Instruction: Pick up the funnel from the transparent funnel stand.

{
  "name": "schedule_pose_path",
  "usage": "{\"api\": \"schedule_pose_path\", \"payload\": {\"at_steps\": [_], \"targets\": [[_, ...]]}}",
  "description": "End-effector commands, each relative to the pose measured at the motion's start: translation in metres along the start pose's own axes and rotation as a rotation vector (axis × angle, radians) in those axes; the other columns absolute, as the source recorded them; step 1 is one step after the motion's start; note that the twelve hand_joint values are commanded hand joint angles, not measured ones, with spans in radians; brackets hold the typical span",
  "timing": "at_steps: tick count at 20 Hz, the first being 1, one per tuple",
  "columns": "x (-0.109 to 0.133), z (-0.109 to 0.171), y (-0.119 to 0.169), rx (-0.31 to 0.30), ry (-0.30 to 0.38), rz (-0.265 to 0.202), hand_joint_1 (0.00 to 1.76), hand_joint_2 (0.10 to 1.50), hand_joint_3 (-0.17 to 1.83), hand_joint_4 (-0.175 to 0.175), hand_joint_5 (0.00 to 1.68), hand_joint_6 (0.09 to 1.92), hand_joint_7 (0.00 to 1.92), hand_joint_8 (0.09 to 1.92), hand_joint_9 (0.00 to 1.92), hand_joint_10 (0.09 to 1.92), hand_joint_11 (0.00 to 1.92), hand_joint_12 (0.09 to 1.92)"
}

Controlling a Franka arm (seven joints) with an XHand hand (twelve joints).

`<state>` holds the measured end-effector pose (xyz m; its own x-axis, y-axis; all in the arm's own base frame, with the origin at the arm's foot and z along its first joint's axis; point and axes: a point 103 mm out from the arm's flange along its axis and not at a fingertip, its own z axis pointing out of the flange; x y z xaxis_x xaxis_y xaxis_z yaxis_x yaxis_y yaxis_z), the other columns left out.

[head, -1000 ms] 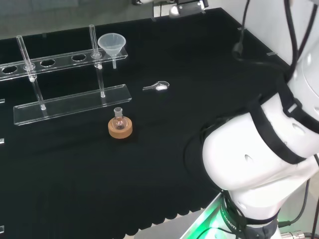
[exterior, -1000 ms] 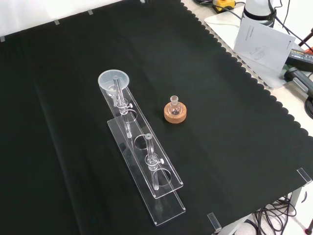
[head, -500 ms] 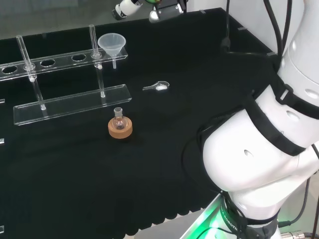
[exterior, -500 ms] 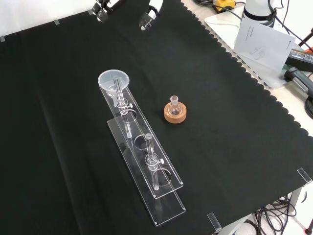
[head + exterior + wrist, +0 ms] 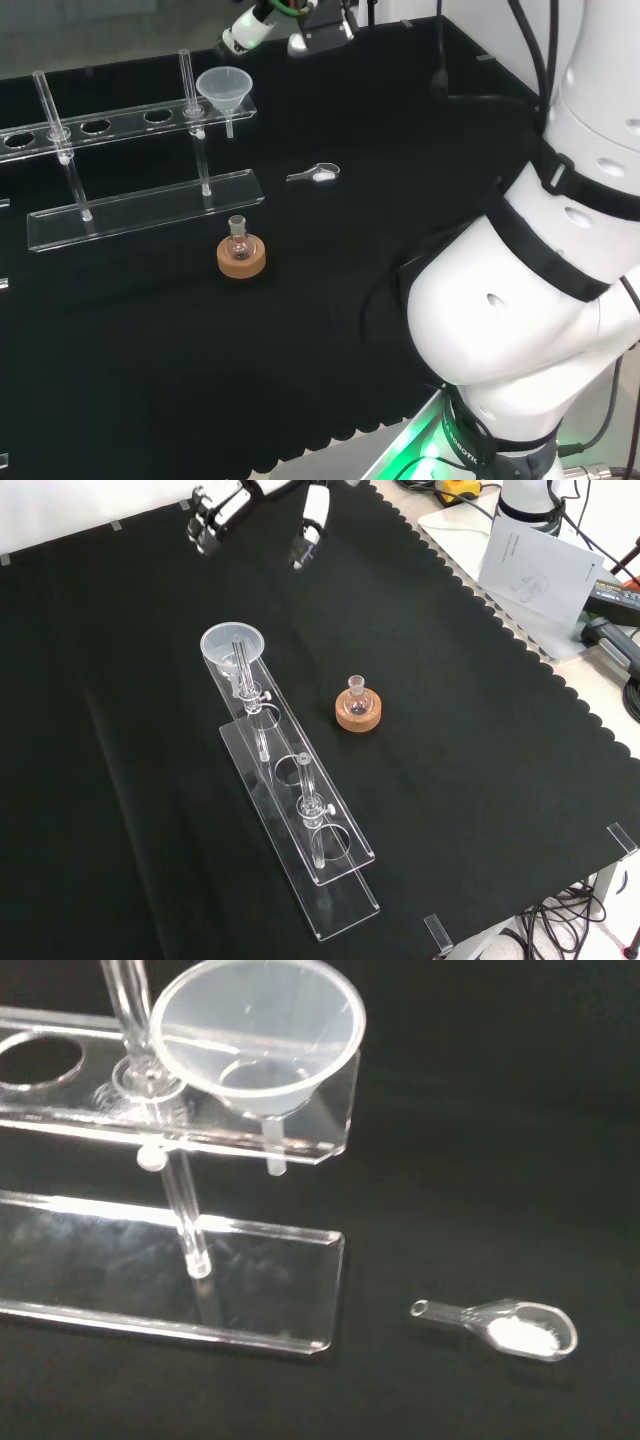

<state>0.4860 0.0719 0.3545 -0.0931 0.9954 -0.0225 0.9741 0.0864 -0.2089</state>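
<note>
While you look at the head view, find the funnel (image 5: 219, 87) seated in the end hole of the transparent funnel stand (image 5: 130, 165), its cone up and its stem pointing straight down, so its long axis is upright. The hand (image 5: 270, 25) hangs at the top edge, up and to the right of the funnel and well apart from it, fingers pointing down toward the rack. A small clear scoop (image 5: 315, 174) with white powder lies on the cloth to the right of the stand, and a little flask (image 5: 238, 237) on a cork ring (image 5: 241, 257) stands nearer the camera. Against the picture 1 s ago, the hand has come further into sight and lower.

In the front view, the funnel (image 5: 233, 643) sits at the far end of the stand (image 5: 300, 830), and the hand (image 5: 250, 505) enters from the top, beyond the funnel and slightly to its right. Its fingers are spread and relaxed with a clear gap between the 2 visible tips, grasping nothing. You will likely need to bring it down and nearer along the stand's line. It has advanced from the edge since 0.5 s ago.

From the wrist view, the funnel (image 5: 255, 1032) looms close with its rim free, the stand (image 5: 180, 1280) below it, the scoop (image 5: 505, 1325) off to one side.
</note>
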Motion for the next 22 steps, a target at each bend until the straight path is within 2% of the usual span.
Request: {"api": "schedule_pose_path", "payload": {"at_steps": [1, 4, 8, 9, 10, 11, 15, 20, 22], "targets": [[0.024, 0.012, 0.019, 0.073, -0.056, 0.064, 0.52, 0.80, 0.25, 0.015, 0.14, 0.09, 0.00, 0.42, 0.14, 0.80, 0.17, 1.51], [0.027, 0.017, 0.023, 0.100, -0.077, 0.096, 0.53, 0.77, 0.25, 0.014, 0.13, 0.09, 0.00, 0.37, 0.12, 0.81, 0.18, 1.51], [0.031, 0.026, 0.029, 0.125, -0.107, 0.102, 0.56, 0.75, 0.25, 0.011, 0.10, 0.09, 0.00, 0.32, 0.10, 0.82, 0.20, 1.52], [0.031, 0.028, 0.031, 0.131, -0.109, 0.105, 0.56, 0.75, 0.25, 0.010, 0.09, 0.09, 0.00, 0.31, 0.10, 0.83, 0.20, 1.52], [0.027, 0.031, 0.033, 0.134, -0.072, 0.108, 0.57, 0.75, 0.25, 0.010, 0.09, 0.09, 0.00, 0.30, 0.09, 0.83, 0.20, 1.52], [0.026, 0.033, 0.035, 0.140, -0.066, 0.111, 0.57, 0.74, 0.25, 0.009, 0.09, 0.09, 0.00, 0.29, 0.08, 0.83, 0.20, 1.52], [0.024, 0.040, 0.042, 0.160, -0.090, 0.119, 0.57, 0.74, 0.26, 0.005, 0.07, 0.09, 0.00, 0.19, 0.04, 0.85, 0.20, 1.51], [0.028, 0.047, 0.052, 0.182, -0.116, 0.116, 0.58, 0.73, 0.26, 0.000, 0.04, 0.09, 0.00, 0.09, 0.00, 0.80, 0.19, 1.52], [0.027, 0.050, 0.056, 0.193, -0.113, 0.094, 0.58, 0.73, 0.26, 0.000, 0.02, 0.09, 0.00, 0.09, 0.00, 0.78, 0.18, 1.52]]}}
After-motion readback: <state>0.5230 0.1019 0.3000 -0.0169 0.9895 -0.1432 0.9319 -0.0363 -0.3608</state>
